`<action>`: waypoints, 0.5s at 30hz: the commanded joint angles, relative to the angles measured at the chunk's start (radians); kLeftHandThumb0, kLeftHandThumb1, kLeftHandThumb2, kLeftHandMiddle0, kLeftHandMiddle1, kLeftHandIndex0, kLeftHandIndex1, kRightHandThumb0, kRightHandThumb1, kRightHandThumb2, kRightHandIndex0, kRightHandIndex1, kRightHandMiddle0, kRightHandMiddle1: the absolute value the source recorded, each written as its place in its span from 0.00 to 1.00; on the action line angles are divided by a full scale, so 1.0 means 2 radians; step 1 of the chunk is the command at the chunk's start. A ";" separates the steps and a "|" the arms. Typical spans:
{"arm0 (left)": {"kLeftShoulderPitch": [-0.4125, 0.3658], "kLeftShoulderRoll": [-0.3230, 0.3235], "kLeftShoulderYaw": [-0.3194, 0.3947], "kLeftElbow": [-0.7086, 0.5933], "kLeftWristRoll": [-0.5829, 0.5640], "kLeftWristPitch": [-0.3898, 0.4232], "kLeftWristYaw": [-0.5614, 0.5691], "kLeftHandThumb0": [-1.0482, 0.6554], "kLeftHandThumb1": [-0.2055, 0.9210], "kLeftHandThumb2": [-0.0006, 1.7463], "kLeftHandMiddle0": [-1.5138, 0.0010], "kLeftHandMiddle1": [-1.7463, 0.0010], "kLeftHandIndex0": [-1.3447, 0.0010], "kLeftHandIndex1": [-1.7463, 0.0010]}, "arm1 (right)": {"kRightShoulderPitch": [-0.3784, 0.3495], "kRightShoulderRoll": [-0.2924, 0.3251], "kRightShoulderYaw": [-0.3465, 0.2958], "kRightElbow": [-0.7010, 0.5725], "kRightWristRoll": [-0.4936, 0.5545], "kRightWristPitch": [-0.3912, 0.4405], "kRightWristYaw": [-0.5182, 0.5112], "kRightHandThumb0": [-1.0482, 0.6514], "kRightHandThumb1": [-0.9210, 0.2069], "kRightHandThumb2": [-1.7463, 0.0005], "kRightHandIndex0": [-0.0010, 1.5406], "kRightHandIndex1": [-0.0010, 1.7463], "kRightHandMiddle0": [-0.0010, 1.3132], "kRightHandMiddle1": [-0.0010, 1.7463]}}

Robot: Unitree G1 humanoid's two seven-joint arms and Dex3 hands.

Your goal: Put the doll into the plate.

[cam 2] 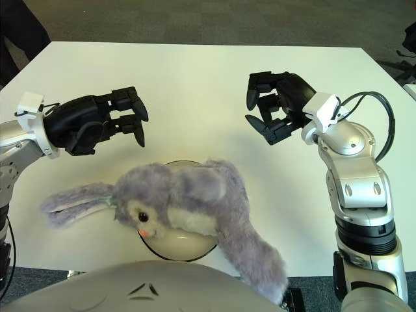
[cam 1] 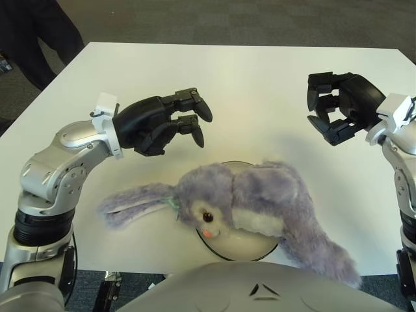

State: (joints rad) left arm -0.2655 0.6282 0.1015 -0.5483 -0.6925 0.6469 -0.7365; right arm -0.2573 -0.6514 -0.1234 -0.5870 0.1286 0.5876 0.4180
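Lying across one plate [cam 1: 259,245]: one doll [cam 1: 247,205]

My left hand [cam 1: 166,122] and my right hand [cam 2: 276,107] are matte black, each with three chunky, jointed fingers. A white block sits at each wrist. Behind it my arms are silver-grey metal, built of rounded shells with small dark screw holes, and black ribbed rings mark the joints lower down. A thin black cable [cam 2: 380,123] loops out from my right wrist over the forearm. My grey chest cover [cam 1: 247,289] fills the bottom edge
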 commanded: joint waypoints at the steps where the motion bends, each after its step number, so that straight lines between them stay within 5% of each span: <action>1: 0.009 -0.001 0.001 -0.007 0.020 -0.026 0.006 0.09 1.00 0.33 0.90 0.20 1.00 0.10 | -0.005 0.000 0.001 0.000 -0.010 0.001 -0.006 0.31 0.64 0.22 0.68 1.00 0.58 0.93; 4: 0.009 0.004 0.002 -0.008 0.016 -0.023 0.003 0.09 1.00 0.34 0.91 0.24 1.00 0.10 | -0.005 0.001 0.000 0.000 -0.010 0.002 -0.007 0.31 0.64 0.21 0.68 1.00 0.57 0.94; 10: -0.008 0.029 0.015 -0.001 -0.056 0.056 -0.005 0.08 1.00 0.37 0.82 0.34 1.00 0.36 | -0.007 0.002 -0.001 0.002 -0.008 0.001 -0.004 0.31 0.65 0.21 0.68 1.00 0.59 0.93; 15: -0.013 0.026 0.014 -0.009 -0.049 0.048 0.008 0.08 1.00 0.40 0.84 0.43 1.00 0.44 | -0.007 -0.003 0.001 0.007 -0.013 -0.006 -0.002 0.31 0.65 0.22 0.68 1.00 0.59 0.93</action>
State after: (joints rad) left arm -0.2710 0.6767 0.1210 -0.5526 -0.7976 0.7549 -0.7372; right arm -0.2576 -0.6507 -0.1235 -0.5862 0.1161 0.5879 0.4130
